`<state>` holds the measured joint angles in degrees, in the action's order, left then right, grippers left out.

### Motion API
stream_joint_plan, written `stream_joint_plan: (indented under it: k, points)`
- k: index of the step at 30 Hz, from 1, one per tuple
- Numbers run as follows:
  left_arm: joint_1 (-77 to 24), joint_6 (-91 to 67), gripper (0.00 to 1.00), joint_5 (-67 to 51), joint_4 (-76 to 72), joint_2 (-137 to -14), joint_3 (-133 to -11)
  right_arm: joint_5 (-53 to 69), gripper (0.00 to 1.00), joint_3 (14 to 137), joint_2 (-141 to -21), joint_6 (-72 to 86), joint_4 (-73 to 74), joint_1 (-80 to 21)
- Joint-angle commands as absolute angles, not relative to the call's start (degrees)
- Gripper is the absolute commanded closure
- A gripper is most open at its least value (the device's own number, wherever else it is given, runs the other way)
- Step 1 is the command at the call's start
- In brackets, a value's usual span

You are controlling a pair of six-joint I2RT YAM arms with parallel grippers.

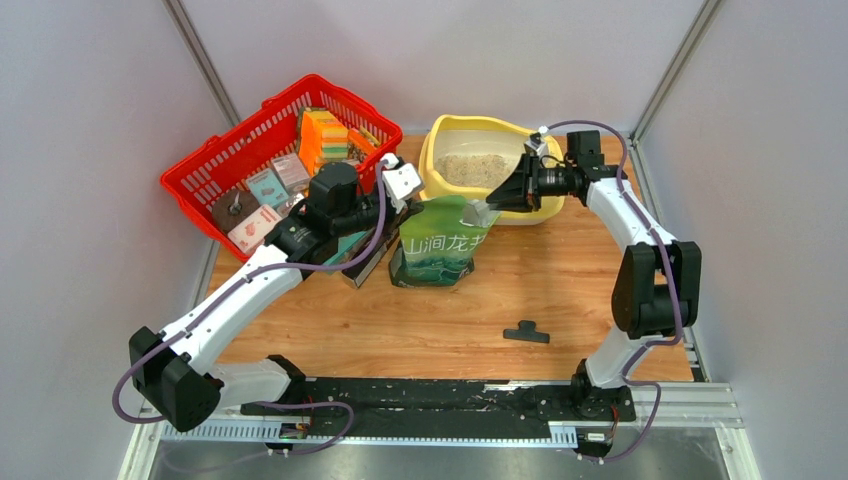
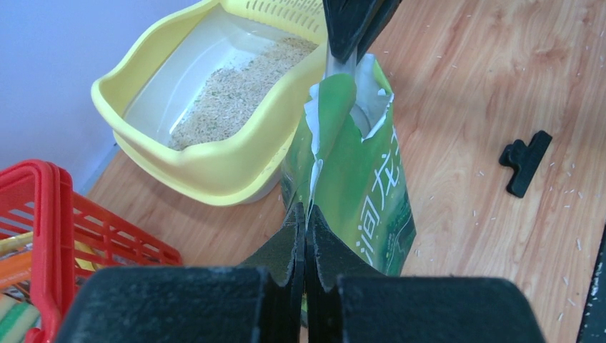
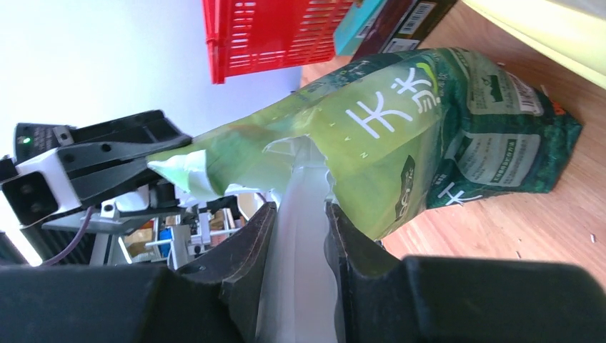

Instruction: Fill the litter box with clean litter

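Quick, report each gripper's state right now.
Left gripper: shut on the green bag, at its torn top edge.
Right gripper: shut on a clear scoop, dipped into the bag's mouth.

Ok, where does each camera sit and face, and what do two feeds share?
Top external: above, behind the bases, looking down at green bag and litter box; both arms show.
Left wrist: past the left gripper, along the bag to the box.
Right wrist: past the right gripper toward the red basket.
Shared: both wrist views show the bag.
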<state>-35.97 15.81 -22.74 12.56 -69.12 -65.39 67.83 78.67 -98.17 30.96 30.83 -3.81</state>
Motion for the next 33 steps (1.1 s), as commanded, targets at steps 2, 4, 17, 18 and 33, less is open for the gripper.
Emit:
stream_joint_plan:
  k: [2,4,17,18,33]
  points:
    - [-36.21,22.23,1.0,-24.79,9.4,-66.62,-70.4,79.53,1.0,79.01,-98.61,32.09,26.54,-2.02]
    - [-36.21,23.28,1.0,-24.7,10.37,-66.62,-70.75,80.68,1.0,78.75,-99.23,31.73,26.81,-1.5]
    - [-36.12,32.25,1.0,-22.33,15.12,-66.27,-71.89,86.31,1.0,79.89,-102.22,22.33,38.66,6.77]
    - [-36.12,32.6,1.0,-22.32,15.2,-66.44,-71.98,86.48,1.0,80.07,-102.22,21.8,39.72,7.2]
    - [-36.12,32.26,1.0,-21.97,14.59,-67.76,-72.07,86.32,1.0,80.77,-98.79,18.81,45.17,9.05]
